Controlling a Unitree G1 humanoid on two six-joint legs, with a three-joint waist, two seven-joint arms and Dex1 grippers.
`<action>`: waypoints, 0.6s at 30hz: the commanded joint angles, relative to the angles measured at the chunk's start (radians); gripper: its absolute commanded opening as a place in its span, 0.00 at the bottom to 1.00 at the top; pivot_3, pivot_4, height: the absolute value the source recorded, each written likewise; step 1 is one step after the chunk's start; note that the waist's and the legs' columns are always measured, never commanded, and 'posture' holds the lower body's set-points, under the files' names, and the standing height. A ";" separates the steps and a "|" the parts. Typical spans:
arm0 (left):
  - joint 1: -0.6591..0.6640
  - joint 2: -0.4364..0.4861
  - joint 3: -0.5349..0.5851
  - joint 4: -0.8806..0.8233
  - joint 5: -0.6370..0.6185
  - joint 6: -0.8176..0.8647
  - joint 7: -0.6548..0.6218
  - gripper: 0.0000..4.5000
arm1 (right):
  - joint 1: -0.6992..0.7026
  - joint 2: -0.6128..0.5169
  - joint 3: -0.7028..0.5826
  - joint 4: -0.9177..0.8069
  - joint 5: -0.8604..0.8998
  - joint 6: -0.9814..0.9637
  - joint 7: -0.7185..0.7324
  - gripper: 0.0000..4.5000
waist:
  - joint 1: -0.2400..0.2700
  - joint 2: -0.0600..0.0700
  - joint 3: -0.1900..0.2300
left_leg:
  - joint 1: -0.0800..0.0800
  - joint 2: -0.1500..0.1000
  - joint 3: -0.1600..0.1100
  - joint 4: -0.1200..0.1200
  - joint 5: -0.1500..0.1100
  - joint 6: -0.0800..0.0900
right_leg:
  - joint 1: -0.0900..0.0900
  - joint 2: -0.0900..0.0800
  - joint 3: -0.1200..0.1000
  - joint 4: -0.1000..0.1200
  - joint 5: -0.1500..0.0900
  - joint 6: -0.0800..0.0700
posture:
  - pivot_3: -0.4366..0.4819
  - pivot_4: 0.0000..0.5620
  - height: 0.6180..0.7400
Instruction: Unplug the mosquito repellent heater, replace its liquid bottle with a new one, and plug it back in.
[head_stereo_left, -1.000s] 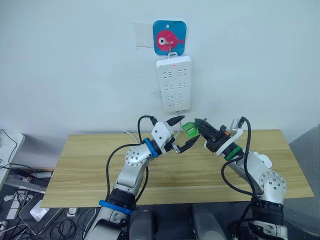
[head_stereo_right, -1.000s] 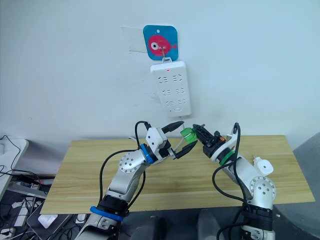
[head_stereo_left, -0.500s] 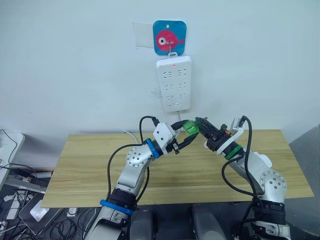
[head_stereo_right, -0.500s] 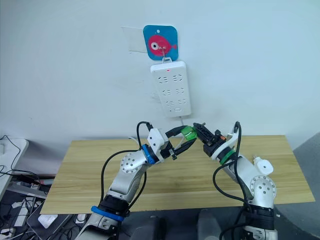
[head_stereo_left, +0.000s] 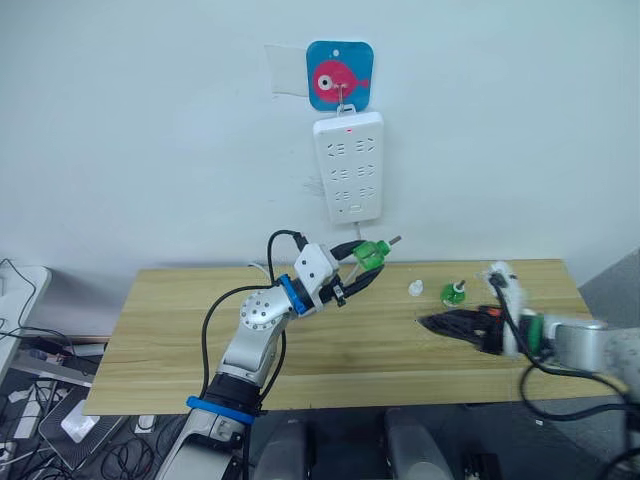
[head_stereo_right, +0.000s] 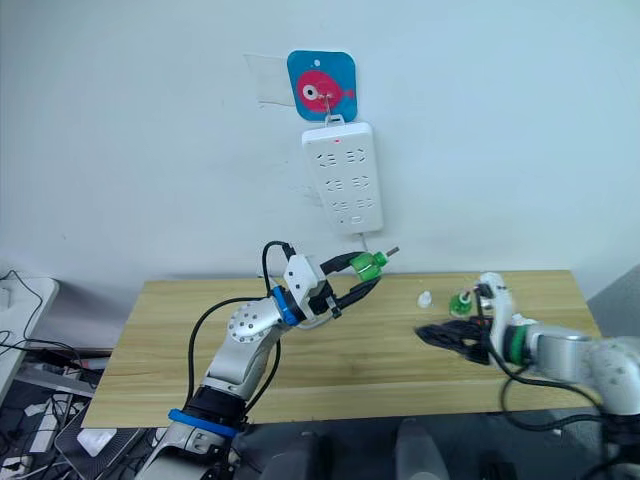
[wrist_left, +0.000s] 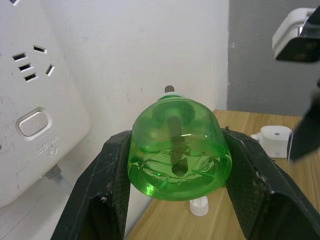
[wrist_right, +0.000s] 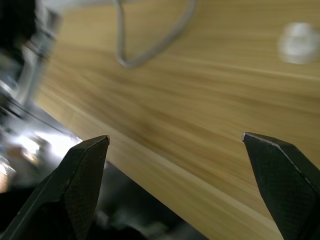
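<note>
The heater (wrist_left: 274, 140) looks to be the small white unit lying on the worktop (head_stereo_left: 180, 330) off to my right, seen from my left wrist just beside the dark blur of my right pincer (wrist_right: 175, 140). It is unplugged, well apart from the power strip (head_stereo_left: 347, 167) that hangs on the wall.

Half a second ago both my pincers met at the green bottle (head_stereo_left: 370, 252) in the air below the strip. Now my right arm has dropped away to the right end of the worktop, and the bottle is with my left pincer (head_stereo_left: 362, 262) alone. The bottle's thin wick, which was hidden between the two pincers, now pokes out free toward the wall.

My left pincer is clamped on the bottle, one black finger (wrist_left: 112, 190) pressed to each side of its clear green body, holding it tilted above the worktop and below the strip's lower end. My right pincer stands wide apart, grips nothing and hangs low over the wood.

On the worktop between my two arms sit a second green bottle (head_stereo_left: 453, 293) and, just beside it, a small white cap (head_stereo_left: 415, 289); my right pincer is near them, though I cannot tell whether it touches either.
</note>
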 joint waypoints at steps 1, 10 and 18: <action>0.004 0.003 0.009 -0.031 -0.019 -0.015 -0.011 0.50 | -0.086 -0.081 0.068 0.169 -0.232 -0.106 0.161 0.99 | -0.001 0.000 0.000 | 0.000 0.000 0.000 0.000 0.000 0.000 | 0.000 0.000 0.000 0.000 0.000 0.000 | 0.28 0.36 1.00; 0.033 -0.018 -0.008 -0.026 0.007 -0.044 0.010 0.50 | -0.439 -0.058 0.299 0.725 -0.733 -0.303 0.391 0.99 | -0.003 0.000 0.003 | 0.000 0.001 0.002 0.000 0.000 0.000 | -0.001 0.000 0.001 -0.002 0.000 0.000 | 0.30 0.40 1.00; 0.098 -0.022 -0.013 -0.087 0.010 -0.027 0.045 0.50 | -0.472 -0.017 0.340 0.882 -0.918 -0.340 0.513 0.99 | 0.001 0.000 0.006 | 0.000 0.001 0.002 0.000 0.000 0.000 | 0.000 -0.001 0.001 -0.001 0.000 0.000 | 0.34 0.43 1.00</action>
